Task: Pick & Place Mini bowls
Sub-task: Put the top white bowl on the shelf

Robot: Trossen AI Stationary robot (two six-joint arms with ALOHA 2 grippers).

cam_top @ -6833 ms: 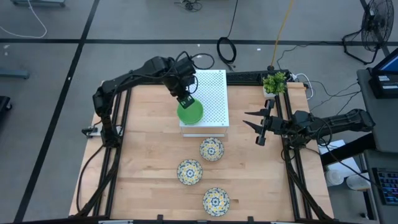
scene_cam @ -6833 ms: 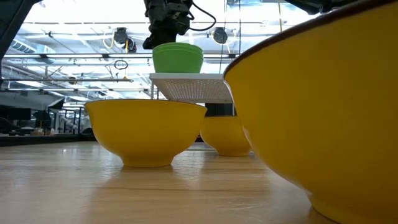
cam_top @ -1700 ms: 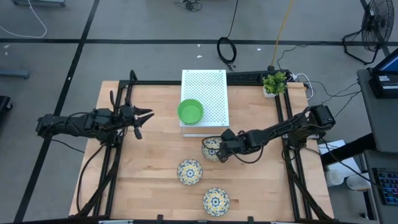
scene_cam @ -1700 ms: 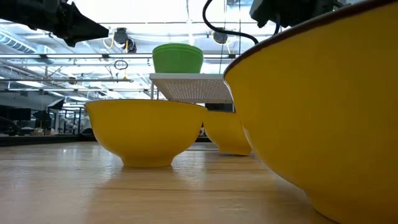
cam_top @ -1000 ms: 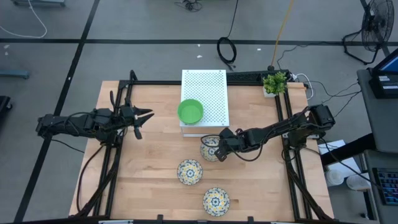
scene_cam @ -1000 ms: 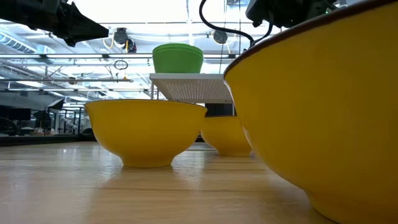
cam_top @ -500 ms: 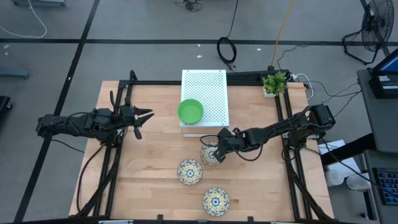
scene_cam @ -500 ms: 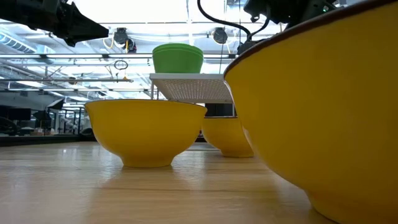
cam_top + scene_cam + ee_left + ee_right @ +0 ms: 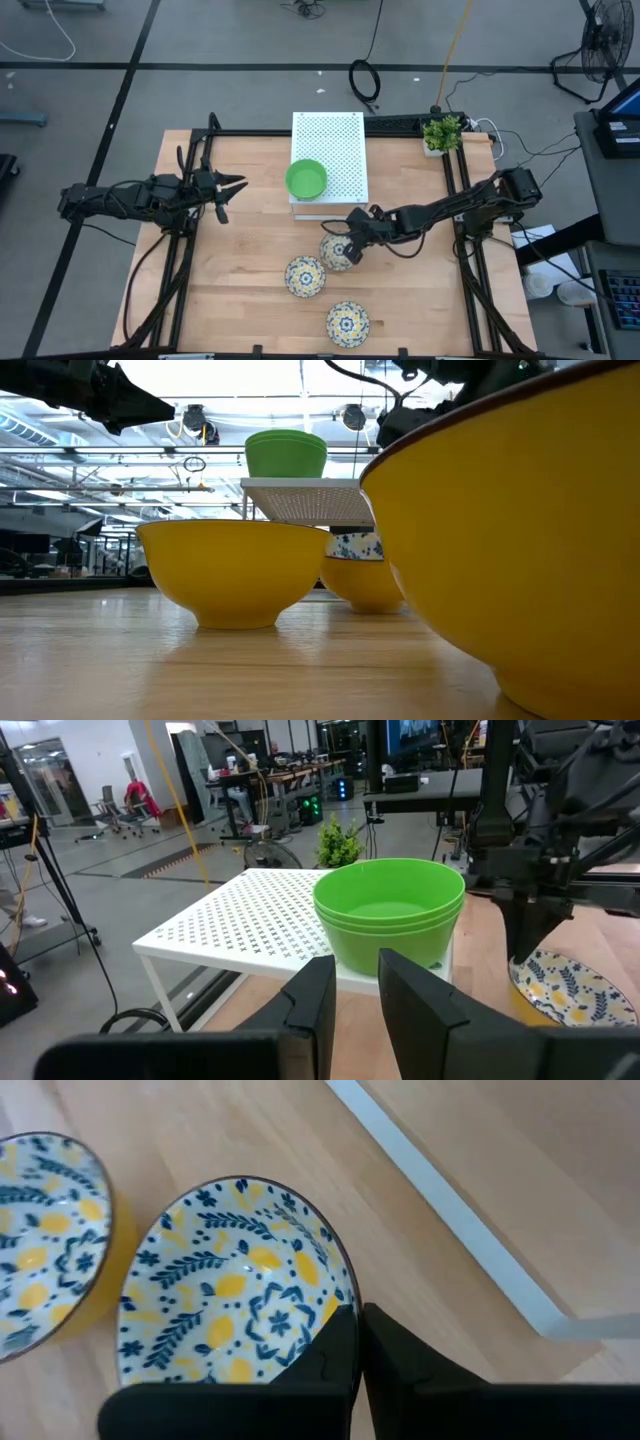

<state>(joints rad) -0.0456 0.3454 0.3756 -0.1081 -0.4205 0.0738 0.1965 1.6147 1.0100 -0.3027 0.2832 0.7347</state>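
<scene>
Three white mini bowls with a yellow-and-blue pattern sit on the wooden table. My right gripper point(image 9: 349, 243) point(image 9: 358, 1342) is shut on the one nearest the box point(image 9: 336, 253) point(image 9: 235, 1280), which is tilted, so the low view shows its patterned inside point(image 9: 356, 546). The other two point(image 9: 305, 276) point(image 9: 347, 322) rest on their bases nearer the front edge. The green mini bowls point(image 9: 306, 178) point(image 9: 388, 910) sit nested on the near left corner of the white perforated box point(image 9: 335, 145). My left gripper point(image 9: 228, 185) point(image 9: 368, 1000) hovers open at the table's left. My right gripper pinches the patterned bowl's rim point(image 9: 345, 1302) on the side toward the box, with one finger point(image 9: 335, 1342) inside the bowl and the other outside. The fingers come slanting down from the table's right. The bowl is tilted; whether its underside point(image 9: 368, 600) is clear of the table, I cannot tell.
A small potted plant point(image 9: 441, 132) stands at the far right corner, behind the right arm. Bare wood lies left of the bowls and between the box and my left gripper. The box's near edge point(image 9: 450, 1230) runs close beside the held bowl.
My right gripper has moved a little toward the table's near edge and left, at the patterned bowl. The bowl has shifted the same way and tipped, so its inside now shows in the low view.
</scene>
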